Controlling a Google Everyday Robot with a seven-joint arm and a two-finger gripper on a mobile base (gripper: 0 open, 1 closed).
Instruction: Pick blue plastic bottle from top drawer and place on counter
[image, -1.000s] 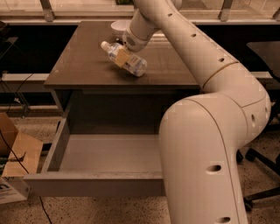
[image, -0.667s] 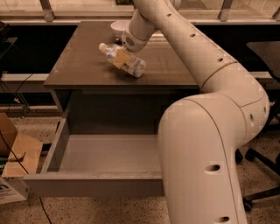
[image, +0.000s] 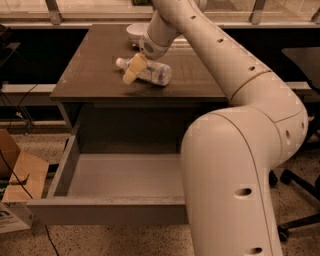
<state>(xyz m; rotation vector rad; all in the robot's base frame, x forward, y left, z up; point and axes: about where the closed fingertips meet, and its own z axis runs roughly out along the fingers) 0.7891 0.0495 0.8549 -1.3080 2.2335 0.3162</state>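
Observation:
The blue plastic bottle (image: 152, 73) lies on its side on the counter (image: 90, 70), white cap pointing left. My gripper (image: 136, 72) hangs over the bottle's neck end. One tan finger (image: 133, 70) shows in front of the bottle, spread away from it; the other is hidden behind. The gripper looks open around the bottle. The top drawer (image: 75, 165) is pulled out below the counter, and its grey inside holds nothing that I can see.
A white bowl (image: 135, 30) stands at the back of the counter just behind my gripper. My arm's large body (image: 235, 175) covers the drawer's right part. A cardboard box (image: 22, 180) sits on the floor at left, a chair base (image: 300, 180) at right.
The bottle has come down from a tilted hold to lie flat on the counter. The tan finger has moved off the bottle's body toward its neck.

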